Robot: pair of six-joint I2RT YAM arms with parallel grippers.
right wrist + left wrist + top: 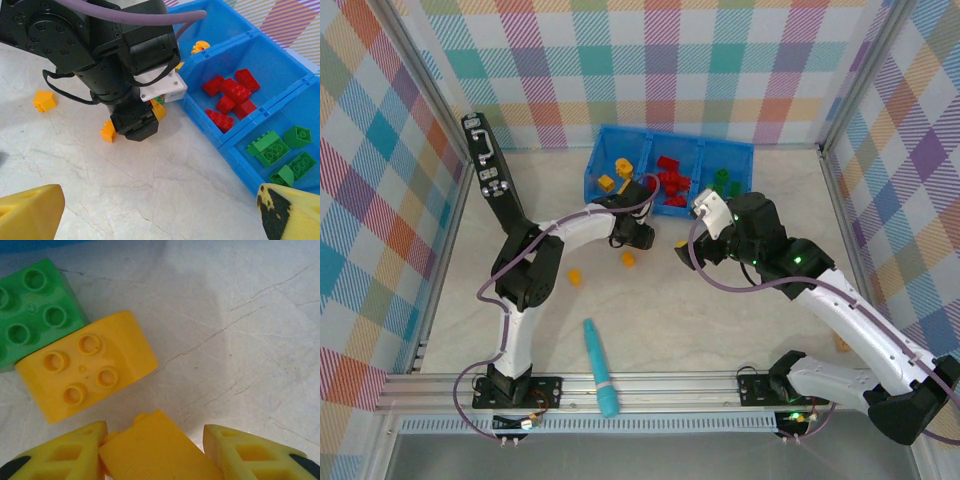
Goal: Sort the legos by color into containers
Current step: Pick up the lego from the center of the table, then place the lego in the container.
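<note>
One three-compartment blue bin (pixel 740 150). About six red bricks (pixel 232 92) in its middle compartment. Four green bricks (pixel 270 148) in its right compartment; one loose green brick (pixel 30 310) just outside it. At least two yellow bricks (pixel 623 165) in its left compartment; four loose yellow bricks (pixel 87 365) outside it. One teal cylinder (pixel 600 368), well apart from the bin.

Teal cyl. (pixel 601 368) on marble tbl (pixel 720 320)

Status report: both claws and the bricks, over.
Left claw straddles a yellow brick, grip unconfirmed. Right claw open, empty. Second yellow brick and a green brick lie close ahead.
</note>
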